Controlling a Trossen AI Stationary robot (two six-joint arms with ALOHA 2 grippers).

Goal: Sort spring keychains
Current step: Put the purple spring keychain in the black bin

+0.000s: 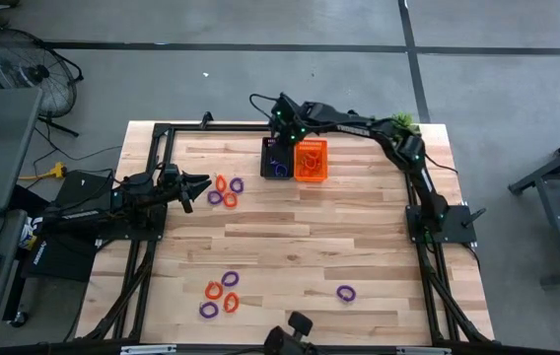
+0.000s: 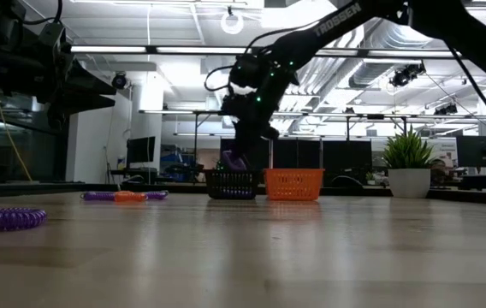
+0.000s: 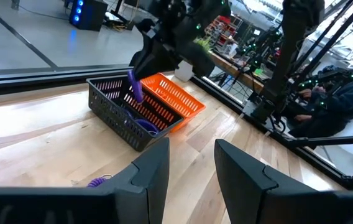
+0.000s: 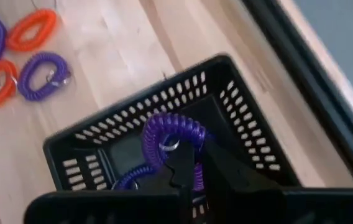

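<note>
My right gripper (image 4: 193, 169) is over the black basket (image 1: 277, 158) at the table's far side, shut on a purple spring keychain (image 4: 172, 138). Another purple keychain (image 3: 146, 125) lies inside that basket. The orange basket (image 1: 311, 160) stands against its right side. My left gripper (image 1: 199, 186) is open and level above the table's left part. Just to its right lies a group of orange and purple keychains (image 1: 227, 191). A second mixed group (image 1: 221, 294) and a lone purple one (image 1: 346, 292) lie near the near edge. My right gripper pinches the purple keychain between its two fingers (image 4: 183, 165) at one side of the coiled loop (image 4: 192, 149), coming from above and pointing down. The loop hangs below the fingers (image 2: 234, 159), lifted clear, at about the height of the black basket's rim (image 2: 231, 174).
The two baskets stand side by side near the far edge. A dark frame rail (image 1: 167, 138) runs along the table's left and far sides. Bare wood (image 1: 290, 237) lies between the two keychain groups. A potted plant (image 2: 410, 167) stands past the far right corner.
</note>
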